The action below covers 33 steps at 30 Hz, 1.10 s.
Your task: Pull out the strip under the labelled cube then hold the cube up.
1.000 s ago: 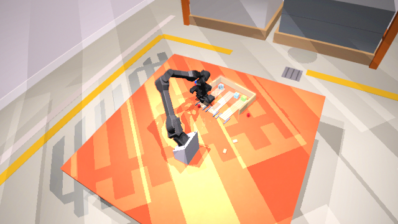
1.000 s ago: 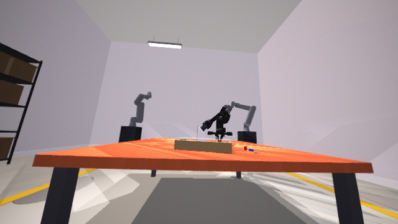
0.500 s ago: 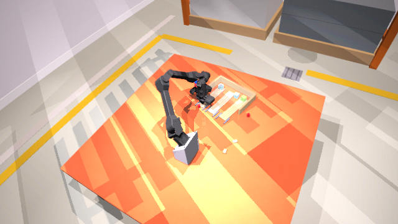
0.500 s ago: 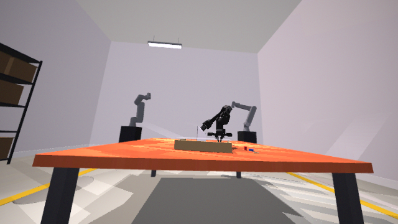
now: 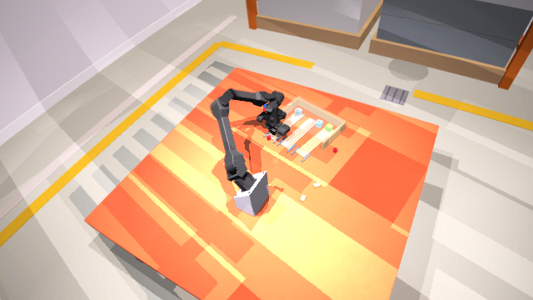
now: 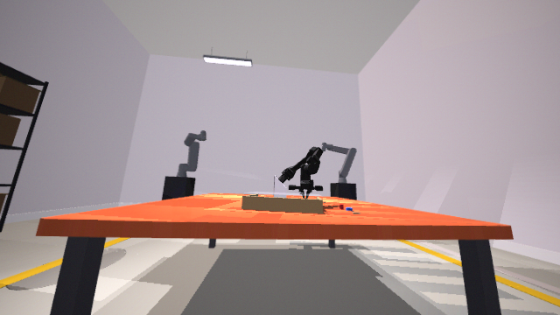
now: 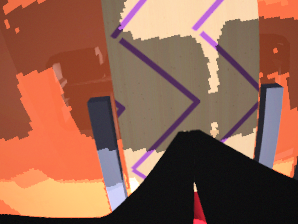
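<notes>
A low wooden tray (image 5: 339,130) (image 6: 282,204), open at the front, holds three pale strips side by side. A pale blue cube (image 5: 298,111) sits on the left strip (image 5: 294,121), a second pale blue cube (image 5: 319,123) on the middle strip (image 5: 304,128), and a green cube (image 5: 329,127) on the right strip (image 5: 313,143). I cannot tell which cube carries the label. My gripper (image 5: 280,132) (image 6: 304,195) (image 7: 188,141) is shut, tips down over the near end of the left strip. In the wrist view this strip (image 7: 180,63) shows a purple zigzag, with a blue-grey bar (image 7: 107,152) on each side.
Two small red balls (image 5: 335,149) (image 5: 269,137) lie on the orange table near the strips' front ends. Two small white pieces (image 5: 316,184) (image 5: 303,197) lie nearer the arm's base (image 5: 251,196). Two other grey arms stand behind the table in the exterior view.
</notes>
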{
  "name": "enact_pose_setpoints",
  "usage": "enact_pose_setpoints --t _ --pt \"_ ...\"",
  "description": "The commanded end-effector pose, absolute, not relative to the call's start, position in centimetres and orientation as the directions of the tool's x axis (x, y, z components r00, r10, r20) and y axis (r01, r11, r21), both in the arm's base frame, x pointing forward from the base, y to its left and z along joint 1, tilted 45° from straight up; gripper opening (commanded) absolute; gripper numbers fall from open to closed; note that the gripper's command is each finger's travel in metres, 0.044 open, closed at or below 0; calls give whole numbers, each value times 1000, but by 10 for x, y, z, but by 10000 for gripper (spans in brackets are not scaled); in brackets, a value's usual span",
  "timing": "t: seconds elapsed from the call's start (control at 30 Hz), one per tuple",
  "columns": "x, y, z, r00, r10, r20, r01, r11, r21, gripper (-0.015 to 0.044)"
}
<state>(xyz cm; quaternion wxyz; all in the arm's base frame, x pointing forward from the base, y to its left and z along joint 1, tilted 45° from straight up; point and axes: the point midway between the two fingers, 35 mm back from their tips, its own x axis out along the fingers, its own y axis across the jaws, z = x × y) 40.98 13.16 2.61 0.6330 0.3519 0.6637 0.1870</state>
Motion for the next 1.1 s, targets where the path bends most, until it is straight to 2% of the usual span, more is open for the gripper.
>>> enact_pose_setpoints --t 0.0,1.07 --pt "410 132 25 50 702 -710 234 683 692 0" --pt "398 136 25 49 702 -710 234 683 692 0"
